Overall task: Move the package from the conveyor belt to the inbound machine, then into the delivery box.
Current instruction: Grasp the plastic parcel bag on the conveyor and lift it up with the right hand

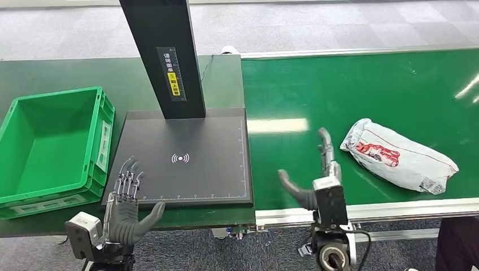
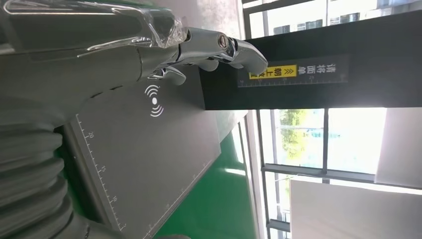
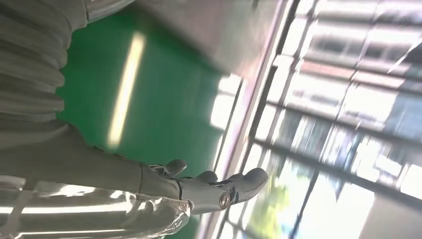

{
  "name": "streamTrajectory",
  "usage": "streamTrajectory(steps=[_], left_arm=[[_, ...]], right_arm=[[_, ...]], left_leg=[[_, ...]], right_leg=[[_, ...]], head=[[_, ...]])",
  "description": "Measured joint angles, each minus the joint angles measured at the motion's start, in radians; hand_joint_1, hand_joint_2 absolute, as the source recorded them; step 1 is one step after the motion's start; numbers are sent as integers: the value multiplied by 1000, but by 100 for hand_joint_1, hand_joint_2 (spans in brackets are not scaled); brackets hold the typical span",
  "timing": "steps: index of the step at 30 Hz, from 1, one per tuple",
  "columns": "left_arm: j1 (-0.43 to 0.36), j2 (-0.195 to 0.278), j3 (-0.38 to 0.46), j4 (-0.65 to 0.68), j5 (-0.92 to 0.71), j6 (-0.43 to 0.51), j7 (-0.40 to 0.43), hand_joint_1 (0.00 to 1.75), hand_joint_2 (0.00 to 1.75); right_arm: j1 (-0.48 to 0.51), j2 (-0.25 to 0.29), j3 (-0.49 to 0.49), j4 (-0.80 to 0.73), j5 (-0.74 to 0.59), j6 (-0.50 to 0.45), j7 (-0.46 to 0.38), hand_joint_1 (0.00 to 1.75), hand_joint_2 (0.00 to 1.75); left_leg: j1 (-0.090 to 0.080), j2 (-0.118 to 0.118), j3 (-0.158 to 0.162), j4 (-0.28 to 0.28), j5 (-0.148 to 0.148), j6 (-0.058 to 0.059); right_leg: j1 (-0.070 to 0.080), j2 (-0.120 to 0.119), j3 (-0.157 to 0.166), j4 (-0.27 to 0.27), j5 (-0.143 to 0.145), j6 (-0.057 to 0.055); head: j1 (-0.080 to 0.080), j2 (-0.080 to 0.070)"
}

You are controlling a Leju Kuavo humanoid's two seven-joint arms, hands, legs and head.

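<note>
The package (image 1: 399, 154), a white crumpled poly mailer with red print, lies flat on the green conveyor belt (image 1: 361, 84), toward its near right part, with its long side slanting from far-left to near-right. Just to its left the right hand (image 1: 316, 175) stands over the near edge of the belt, fingers spread and empty, thumb pointing left, near the bag but not touching it. To take it well, I judge the hand should move right and lower over the bag's thicker middle, then close across the narrow width, since the loose film could slip or fold if only an end is caught. Left of the belt sits the inbound machine (image 1: 186, 158), a dark flat plate with a black post at its far side. The left hand (image 1: 129, 206) hovers spread and empty at its near left corner, and the green delivery box (image 1: 53, 141) stands further left.
</note>
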Motion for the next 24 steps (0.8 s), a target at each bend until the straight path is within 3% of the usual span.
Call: streamTrajectory(steps=[4,7,11,14,24], left_arm=[[-1,0,2,-8,2,-10,2,0,175],[-3,0,3,-7,12,-18,1,0,175],[-7,0,4,-7,26,-25,1,0,175],[-9,0,5,-7,31,-26,1,0,175],[-14,1,6,-6,43,-21,0,0,175]], right_arm=[[-145,-86,-124,71,285,-8,171,0,175],[-303,-193,-206,260,451,-7,283,0,175],[-501,-354,-264,579,582,-14,389,0,175],[-590,-438,-282,748,609,-22,405,0,175],[-673,-520,-287,951,650,-18,452,0,175]], left_leg=[[-2,0,1,1,1,1],[-4,0,1,1,2,3],[-6,-4,-1,1,4,6],[-6,-6,-2,1,4,6],[-6,-6,-3,0,4,6]], right_leg=[[-2,0,1,0,1,2],[-3,0,1,0,3,3],[-5,-5,1,0,4,5],[-5,-6,0,0,4,5],[-5,-6,-1,0,3,5]], head=[[0,0],[0,0],[0,0],[0,0],[0,0]])
